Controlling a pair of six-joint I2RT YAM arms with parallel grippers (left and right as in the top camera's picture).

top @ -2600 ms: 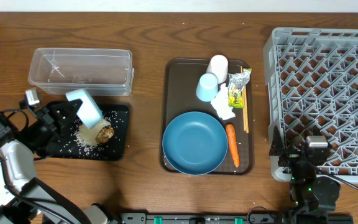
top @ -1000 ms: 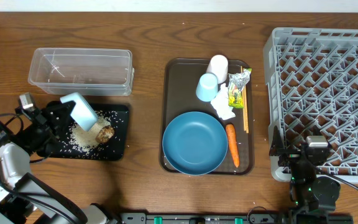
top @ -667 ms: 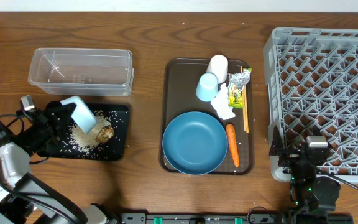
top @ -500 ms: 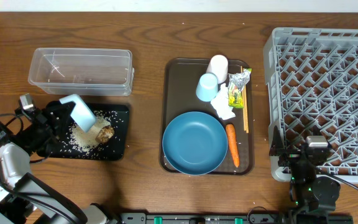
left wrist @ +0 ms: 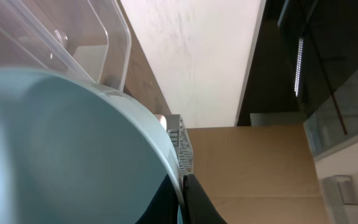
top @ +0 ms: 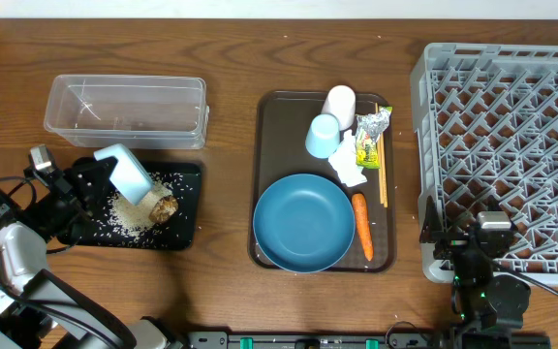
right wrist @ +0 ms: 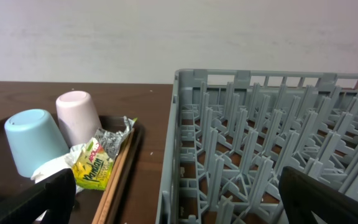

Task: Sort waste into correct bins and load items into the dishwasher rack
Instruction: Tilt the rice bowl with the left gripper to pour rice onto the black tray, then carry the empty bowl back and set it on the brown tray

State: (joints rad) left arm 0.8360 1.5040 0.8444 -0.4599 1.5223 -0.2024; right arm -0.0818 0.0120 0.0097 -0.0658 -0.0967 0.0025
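- The grey dishwasher rack (top: 511,145) sits right against the right gripper (top: 463,242), whose jaws stand wide apart and empty, the rack just ahead of them.
- The dark-blue plate (top: 303,221) lies on the brown serving tray (top: 260,174), to the left of those open jaws.
- The left gripper (top: 90,184) is clamped on the small light-blue bowl (top: 129,173), tipped mouth-down over the black tray (top: 187,228). Rice grains (top: 124,215) and a brown food lump (top: 163,207) lie just beyond the jaws.
- The rack is far across from the left jaws. The right arm is nearer.
- The snack wrapper (right wrist: 95,169) seems to read "Pandan".
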